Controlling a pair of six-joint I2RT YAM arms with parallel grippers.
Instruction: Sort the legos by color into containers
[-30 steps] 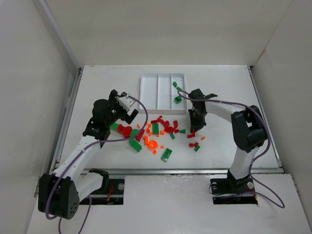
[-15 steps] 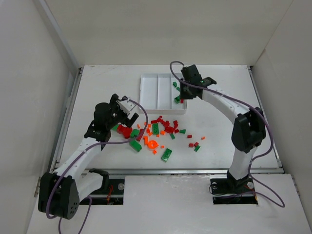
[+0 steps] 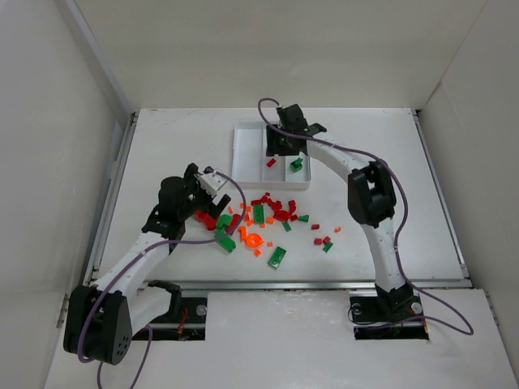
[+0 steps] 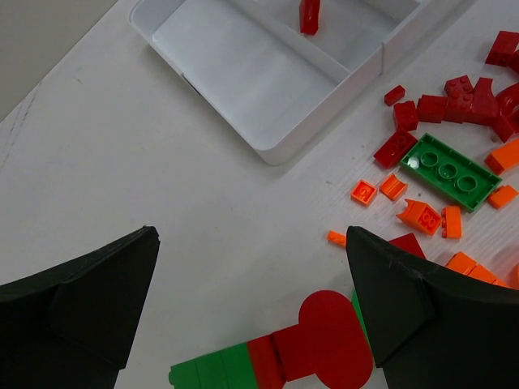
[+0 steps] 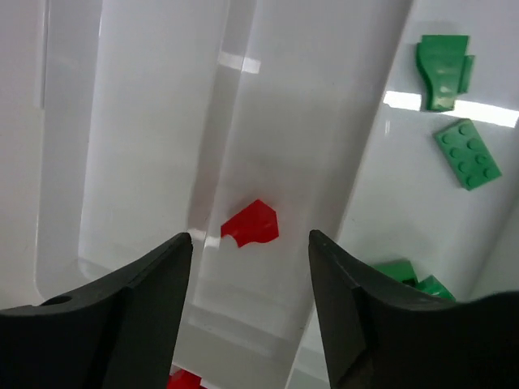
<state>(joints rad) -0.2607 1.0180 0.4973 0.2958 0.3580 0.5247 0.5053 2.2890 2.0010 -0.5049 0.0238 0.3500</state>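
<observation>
1. The white desk (image 3: 389,162) carries everything. Two arms are bolted at its near edge.
2. The right arm (image 3: 366,194) reaches far across to the tray. The left arm (image 3: 138,255) bends toward the heap.
3. One square white tray (image 3: 247,162) sits toward the far side, slightly skewed. Its three long compartments lie side by side, running near to far.
4. One loose heap (image 3: 268,212) of red, green and orange bricks lies on the desk just near of the tray, between the arms. The bricks are too many and too small to count.
5. The left fingers (image 3: 212,193) are spread fully wide and grip nothing, above the heap's left end.
6. The right fingers (image 3: 278,151) hang over the middle compartment, parted about halfway and gripping nothing.
7. One red disc (image 4: 328,336), joined end to end with a green brick, lies on the desk below the left fingers. It sits in their gap, nearer the right-hand finger. Its long axis runs roughly from finger to finger.
8. One green plate (image 4: 448,170) lies beyond those fingers among red bricks, its long axis slanted toward the tray's corner.
9. One red brick (image 5: 251,224) is in the middle compartment, below the gap of the right fingers and untouched. Its longer side lies across the compartment. I cannot tell whether it rests flat.
10. Green bricks (image 5: 466,154), four as far as shows, lie scattered in the right compartment, beside the right fingers.
</observation>
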